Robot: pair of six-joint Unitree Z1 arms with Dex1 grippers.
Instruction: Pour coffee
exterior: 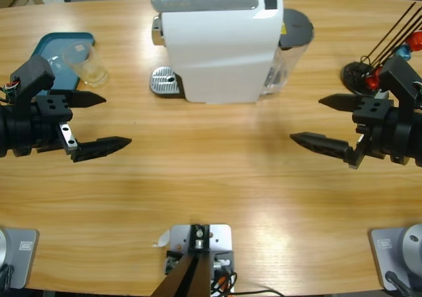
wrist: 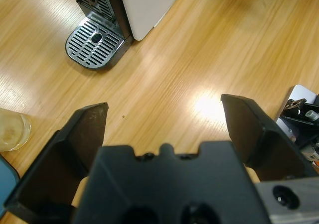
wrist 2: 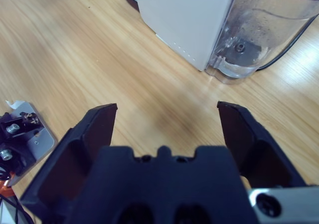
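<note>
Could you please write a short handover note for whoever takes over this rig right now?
Left pincer: open, empty, over bare table near the glass.
Right pincer: open, empty, over bare table beside the coffee machine.
Glass stands beside the teal tray, looks empty, away from the machine.
Drip grate under the spout is bare.
Done: nothing visible yet.
Left: fetch the glass, set it on the grate, pour coffee.

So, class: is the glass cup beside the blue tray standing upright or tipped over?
Upright. The glass cup stands on its base at the blue tray edge, mouth up, in the high view.
</note>
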